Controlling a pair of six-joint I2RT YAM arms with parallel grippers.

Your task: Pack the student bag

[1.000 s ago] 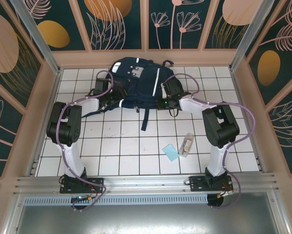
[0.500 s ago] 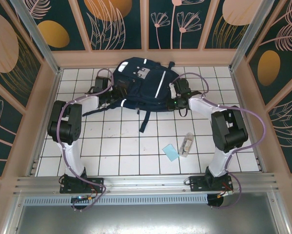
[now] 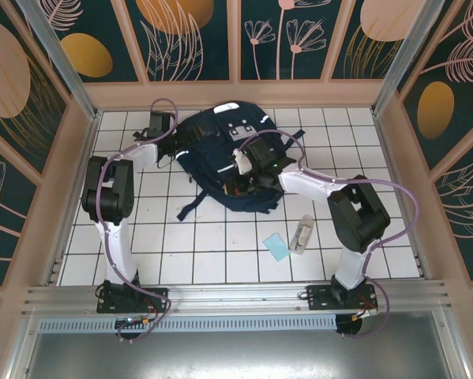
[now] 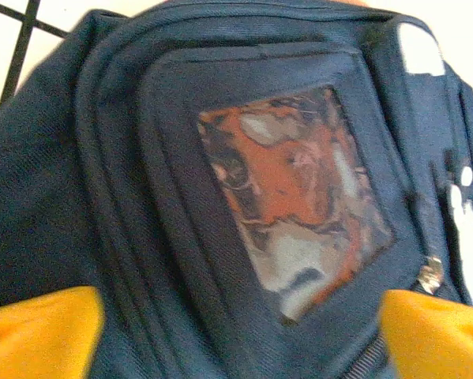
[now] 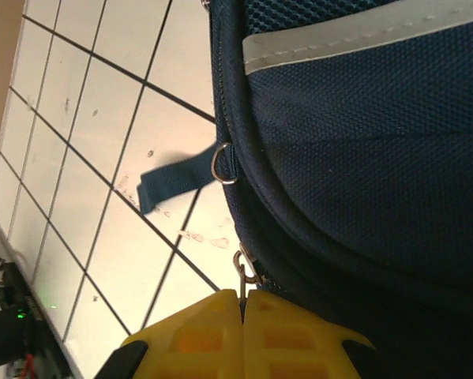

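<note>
A: The student bag (image 3: 220,154) lies at the far middle of the tiled table (image 3: 181,237), slumped toward the right arm. The right gripper (image 5: 242,316) has its yellow fingers pressed together, and the zipper pull (image 5: 246,275) runs straight down into the seam between them. That's a pinch on the pull, I'd say.

B: And the left gripper (image 4: 236,332)? Its fingers are spread wide with nothing between them, facing the bag's marbled patch (image 4: 291,197). I can't tell whether it touches the fabric.

A: That's the thing to fix. As I read it, the step is opening the zip, and a tug on soft fabric just drags the whole bag along.

B: So the left one wants to come in, clamp a fold of fabric close to the zip's track and anchor it before the right one hauls.

A: Exactly. And the right should draw along the line of the zip, low and steady. If it lifts away, that small metal tab may slip out.

B: The light-blue card (image 3: 275,246) and the clear packet (image 3: 302,234) sit on the near tiles, well apart from the bag.
</note>
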